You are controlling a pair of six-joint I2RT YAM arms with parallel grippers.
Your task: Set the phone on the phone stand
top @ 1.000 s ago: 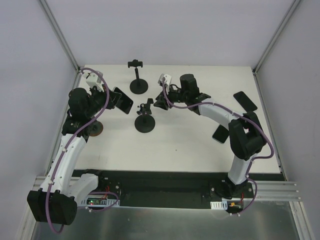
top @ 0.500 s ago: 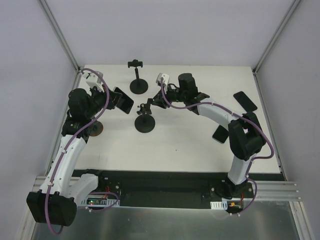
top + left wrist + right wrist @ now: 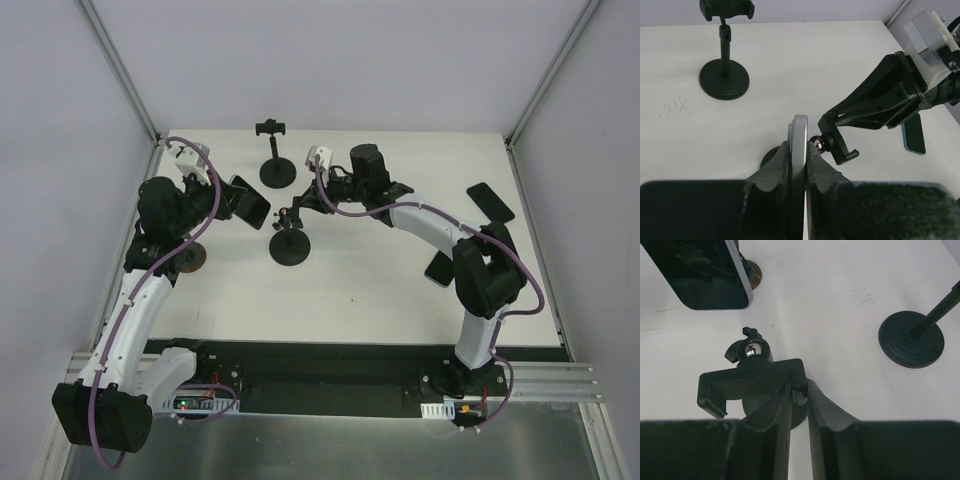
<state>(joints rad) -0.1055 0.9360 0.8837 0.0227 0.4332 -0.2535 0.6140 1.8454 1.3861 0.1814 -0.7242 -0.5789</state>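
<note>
Two claws grip: the left claw (image 3: 799,149) is clenched on the phone (image 3: 800,125), held off the tabletop (image 3: 400,290) near its left edge. The right claw (image 3: 799,392) pinches the cradle of the stand (image 3: 747,381) mid-tabletop, just beside the phone.

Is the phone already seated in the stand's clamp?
No, the phone stands edge-on in the left gripper, beside the empty stand clamp.

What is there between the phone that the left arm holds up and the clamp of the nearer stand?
Only the stand's shiny ball joint and bare table. The right wrist view shows this, with the phone above and the clamp below.
</note>
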